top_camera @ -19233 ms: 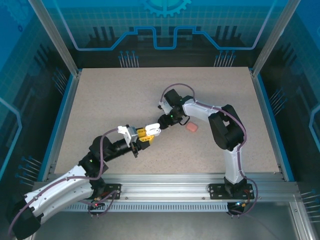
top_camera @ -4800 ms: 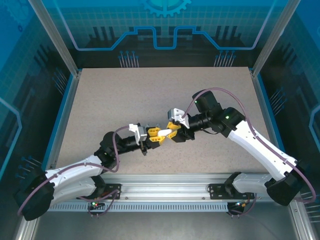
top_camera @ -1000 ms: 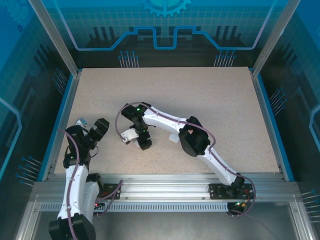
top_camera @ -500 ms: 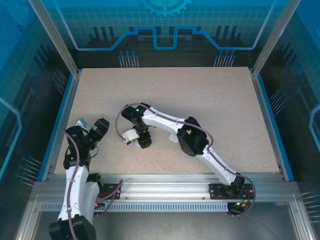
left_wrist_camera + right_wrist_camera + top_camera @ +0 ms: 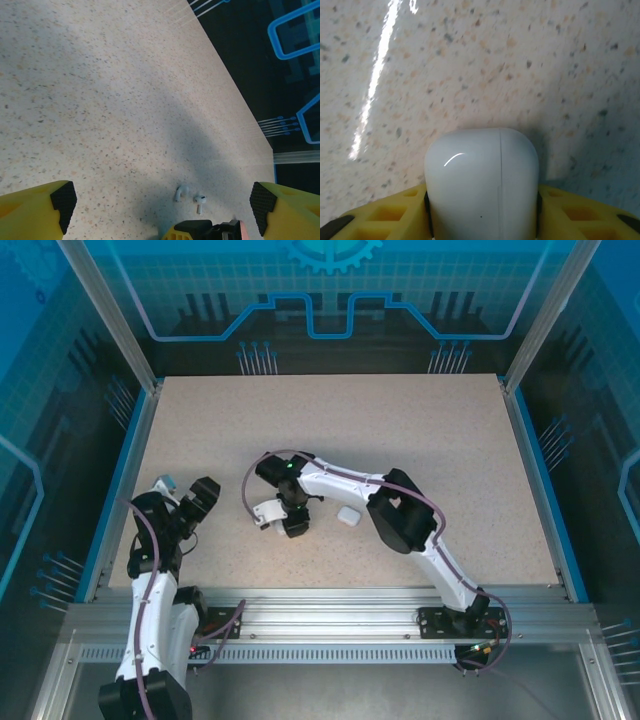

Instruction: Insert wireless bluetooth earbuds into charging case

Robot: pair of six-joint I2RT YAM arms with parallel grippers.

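Left gripper is seen spread wide, with nothing held between the yellow fingers. A pair of white earbuds is found lying on the speckled table just ahead of the gripper. They lie between the two fingertips, nearer the right one, and just beside each other.

Right gripper is pinched on a white case. The case is gripped by its flanks and juts forward past the fingertips, and its lid seam is shut. Whether it touches the table cannot be told.

From above, a second white case is noted on the table, off to one side of the right gripper, near it but clear.
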